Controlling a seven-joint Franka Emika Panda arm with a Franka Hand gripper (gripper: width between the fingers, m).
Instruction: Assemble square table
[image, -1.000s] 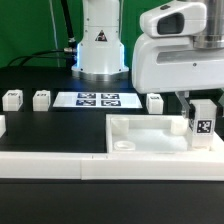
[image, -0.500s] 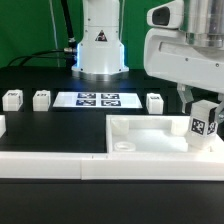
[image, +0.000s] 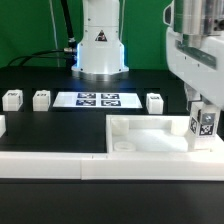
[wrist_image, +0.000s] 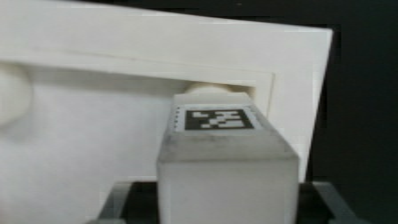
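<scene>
The marker board (image: 97, 99) lies flat on the black table (image: 40, 125), toward its far side. A long low white wall strip (image: 45, 166) runs along the table's near edge. A green backdrop (image: 25, 25) stands behind.

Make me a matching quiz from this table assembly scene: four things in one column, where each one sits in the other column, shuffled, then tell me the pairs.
Things
1. tabletop
2. marker board
3. tagged leg
4. lone loose leg

Places
A. on the black table, just to the exterior view's right of the marker board
B. clamped in the gripper
C. flat in front of the robot base
D. right behind the wall strip

Pairs: 1-D, 2-C, 3-B, 4-A
</scene>
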